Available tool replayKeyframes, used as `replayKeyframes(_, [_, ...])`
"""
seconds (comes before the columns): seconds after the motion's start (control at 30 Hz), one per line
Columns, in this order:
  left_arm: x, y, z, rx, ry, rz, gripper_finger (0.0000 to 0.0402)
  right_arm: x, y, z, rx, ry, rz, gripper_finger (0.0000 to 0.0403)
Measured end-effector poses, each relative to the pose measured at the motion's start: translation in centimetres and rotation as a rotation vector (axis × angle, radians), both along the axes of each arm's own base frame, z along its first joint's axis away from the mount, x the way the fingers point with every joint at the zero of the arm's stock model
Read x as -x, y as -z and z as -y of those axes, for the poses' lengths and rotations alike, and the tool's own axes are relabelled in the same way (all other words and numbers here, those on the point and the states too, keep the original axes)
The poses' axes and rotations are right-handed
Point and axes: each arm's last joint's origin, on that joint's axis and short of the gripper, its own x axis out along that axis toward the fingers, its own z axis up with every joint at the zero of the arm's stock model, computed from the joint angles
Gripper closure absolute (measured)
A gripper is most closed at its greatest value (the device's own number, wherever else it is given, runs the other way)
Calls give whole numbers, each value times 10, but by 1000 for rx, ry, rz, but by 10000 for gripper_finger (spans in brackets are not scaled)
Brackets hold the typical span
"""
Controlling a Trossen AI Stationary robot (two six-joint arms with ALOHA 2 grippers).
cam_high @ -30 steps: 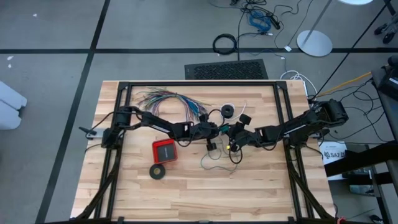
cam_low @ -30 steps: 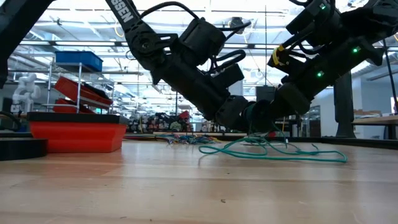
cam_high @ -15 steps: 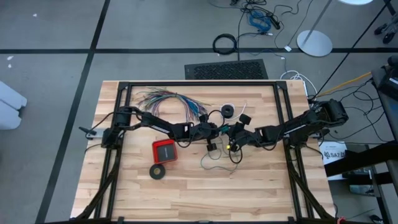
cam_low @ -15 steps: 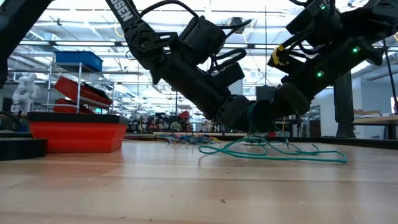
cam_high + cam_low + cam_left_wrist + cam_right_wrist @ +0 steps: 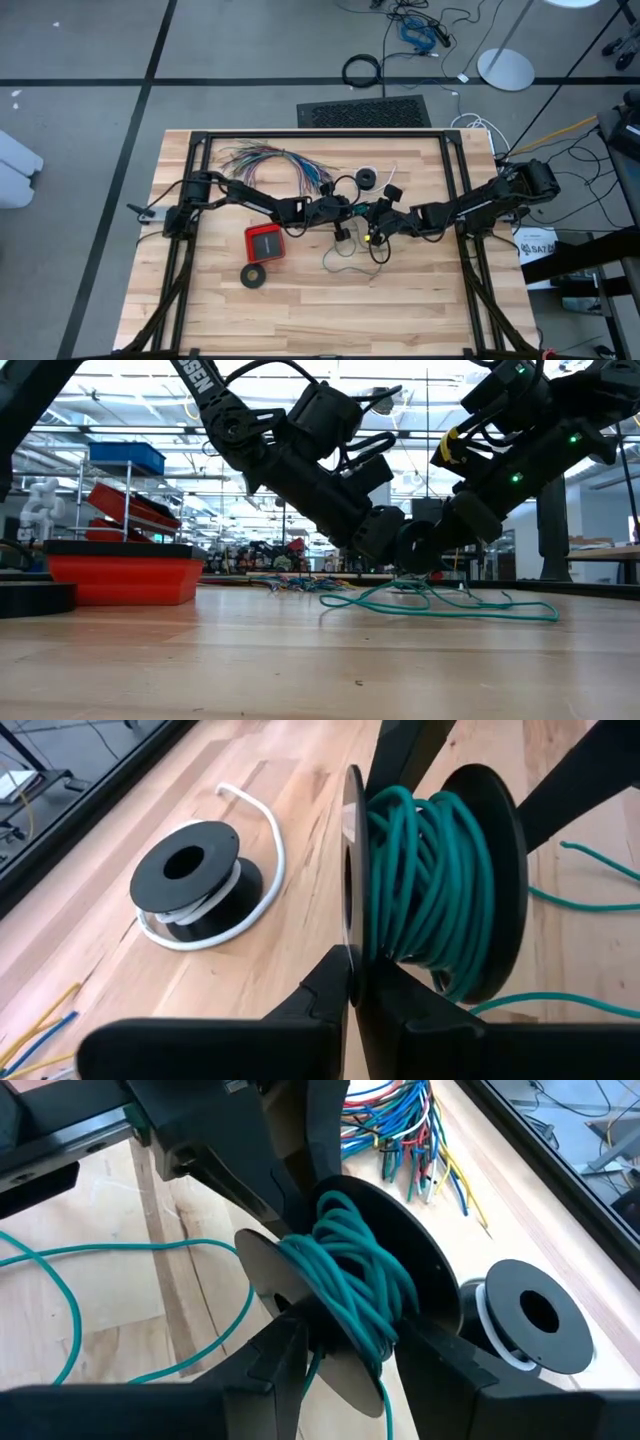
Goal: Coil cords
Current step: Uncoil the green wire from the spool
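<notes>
Since a second ago our left gripper [image 5: 352, 982] has lifted slightly in the low view, still pinching the flat black spool's [image 5: 432, 890] flange; right gripper [image 5: 345, 1348] straddles its glossy teal-green wire [image 5: 358, 1290] windings mid-table, loose wire trailing over wood.

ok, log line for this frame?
left gripper: shut on spool flange | right gripper: astride teal cord on spool | cord tail loose on table

Matt black spool [image 5: 470, 880], pale wood table [image 5: 400, 310]

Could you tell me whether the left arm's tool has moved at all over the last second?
Yes, slightly: in the low view the left tool, shut on the black spool, has lifted a little from the wooden table, judged against the red box.
</notes>
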Motion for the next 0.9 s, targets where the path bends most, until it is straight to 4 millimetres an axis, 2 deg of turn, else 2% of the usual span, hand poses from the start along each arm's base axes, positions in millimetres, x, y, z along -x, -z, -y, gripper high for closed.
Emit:
replayKeyframes(0.2, [-1,-1,0,-6,-9,6,396,1,-1,0,22,17,-1,270])
replayKeyframes(0.37, [-2,-8,-2,-27,-50,46,398,8,-16,-3,90,45,32,270])
replayKeyframes(0.6, [2,-34,-10,-46,-110,118,400,21,-42,-17,121,49,139,270])
replayKeyframes(0.73, [5,-52,-16,-10,-102,182,400,26,-45,-28,182,72,155,270])
replayKeyframes(0.9, [5,-57,-21,60,-76,235,401,30,-42,-41,194,63,161,270])
